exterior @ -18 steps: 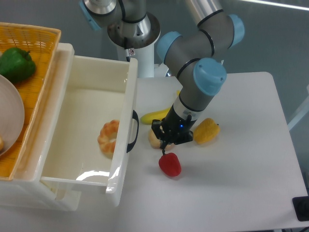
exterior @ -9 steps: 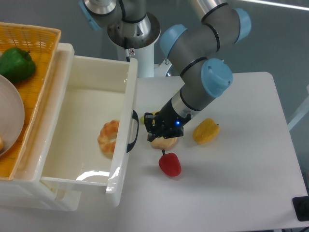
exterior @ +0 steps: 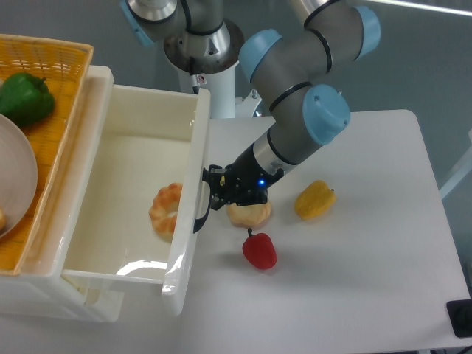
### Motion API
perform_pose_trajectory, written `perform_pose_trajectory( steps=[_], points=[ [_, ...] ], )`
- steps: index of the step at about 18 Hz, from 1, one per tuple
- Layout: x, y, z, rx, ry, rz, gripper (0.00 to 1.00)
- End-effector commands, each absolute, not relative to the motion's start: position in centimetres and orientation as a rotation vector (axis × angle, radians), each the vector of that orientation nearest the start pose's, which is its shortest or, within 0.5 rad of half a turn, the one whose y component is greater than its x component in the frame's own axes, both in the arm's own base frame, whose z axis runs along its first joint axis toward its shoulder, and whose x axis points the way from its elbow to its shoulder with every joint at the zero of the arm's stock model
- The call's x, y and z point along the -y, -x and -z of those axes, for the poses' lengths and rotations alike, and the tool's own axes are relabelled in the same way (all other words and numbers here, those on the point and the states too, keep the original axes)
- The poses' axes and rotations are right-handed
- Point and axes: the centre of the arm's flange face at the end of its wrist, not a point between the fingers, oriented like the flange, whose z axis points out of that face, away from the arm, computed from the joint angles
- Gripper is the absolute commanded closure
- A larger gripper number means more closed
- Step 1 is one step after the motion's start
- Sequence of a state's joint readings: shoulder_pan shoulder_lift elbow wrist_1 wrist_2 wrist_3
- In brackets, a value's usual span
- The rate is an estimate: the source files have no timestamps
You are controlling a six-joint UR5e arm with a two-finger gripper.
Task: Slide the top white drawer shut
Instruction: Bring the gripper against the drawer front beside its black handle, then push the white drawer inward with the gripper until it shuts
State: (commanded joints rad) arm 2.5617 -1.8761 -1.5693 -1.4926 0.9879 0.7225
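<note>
Touching the top white drawer (exterior: 140, 214) front, the gripper (exterior: 212, 193) hides its finger spacing; no writing legible.

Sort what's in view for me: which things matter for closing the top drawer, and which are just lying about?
Job:
top white drawer, pulled open
its black handle
claw, right at the handle

Lying about:
pastry inside the drawer
red pepper
yellow pepper
bread roll
green pepper in the wicker basket
</note>
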Motion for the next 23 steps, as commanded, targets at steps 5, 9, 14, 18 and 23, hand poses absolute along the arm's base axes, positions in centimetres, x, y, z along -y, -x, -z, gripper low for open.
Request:
perform_pose_trajectory(
  steps=[5,9,14,18,23],
  points=[
    [-47.4,37.8,-35.5,0.46,2.694,0.783,1.0],
    [-47.6,37.2,-35.9,0.449,2.693,0.791,1.0],
    [-48.0,36.4,-36.2,0.431,2.699,0.795,1.0],
    [-48.7,35.5,-36.2,0.411,2.704,0.801,1.0],
    [-49.6,34.3,-36.3,0.407,2.715,0.812,1.0]
  ],
)
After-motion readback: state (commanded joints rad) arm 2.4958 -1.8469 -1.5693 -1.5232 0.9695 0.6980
